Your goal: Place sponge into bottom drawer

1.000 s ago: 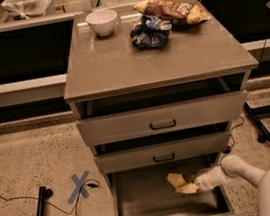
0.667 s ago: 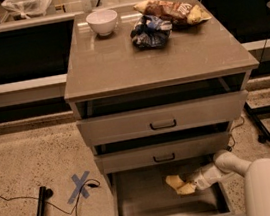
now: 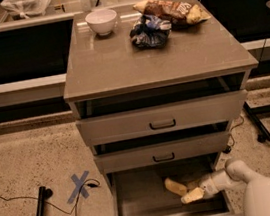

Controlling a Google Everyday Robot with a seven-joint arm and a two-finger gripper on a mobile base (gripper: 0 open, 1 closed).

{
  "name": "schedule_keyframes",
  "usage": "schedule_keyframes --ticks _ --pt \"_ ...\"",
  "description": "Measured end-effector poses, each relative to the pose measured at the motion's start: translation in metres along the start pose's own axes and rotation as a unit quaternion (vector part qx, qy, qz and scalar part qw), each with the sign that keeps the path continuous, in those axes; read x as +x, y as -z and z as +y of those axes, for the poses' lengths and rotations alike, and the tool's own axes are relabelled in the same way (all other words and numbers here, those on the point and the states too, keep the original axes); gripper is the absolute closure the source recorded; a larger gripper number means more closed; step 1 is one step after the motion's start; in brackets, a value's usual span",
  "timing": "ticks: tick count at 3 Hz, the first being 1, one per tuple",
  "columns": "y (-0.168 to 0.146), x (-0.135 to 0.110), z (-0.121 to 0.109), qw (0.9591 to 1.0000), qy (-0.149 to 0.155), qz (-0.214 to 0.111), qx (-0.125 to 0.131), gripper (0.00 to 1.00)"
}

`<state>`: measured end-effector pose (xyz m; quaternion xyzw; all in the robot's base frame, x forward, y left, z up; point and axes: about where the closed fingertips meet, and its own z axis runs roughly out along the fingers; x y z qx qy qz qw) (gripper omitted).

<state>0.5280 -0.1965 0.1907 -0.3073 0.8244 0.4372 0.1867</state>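
The sponge (image 3: 175, 186) was found inside the open bottom drawer (image 3: 138, 200), right of centre and low over its floor. It was judged to be free of the open gripper (image 3: 189, 194), which was reached in from the right. Its long axis was seen running up-left, away from the fingers.

Dim, warm light falls from above; the bench (image 3: 118, 62) top carries a soft pale sheen toward its back edge; black shadow fills the gaps above the upper drawers (image 3: 127, 124); the bottom drawer (image 3: 139, 203) lies in murky shade, where the tool (image 3: 185, 192) shows pale at its right side; the floor (image 3: 27, 161) darkens toward the corners.
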Motion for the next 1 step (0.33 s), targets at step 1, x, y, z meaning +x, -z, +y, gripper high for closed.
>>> schedule_keyframes --ticks 1 --pt "0.0069 -0.0035 -0.0006 0.9995 -0.002 -0.019 -0.026 0.0"
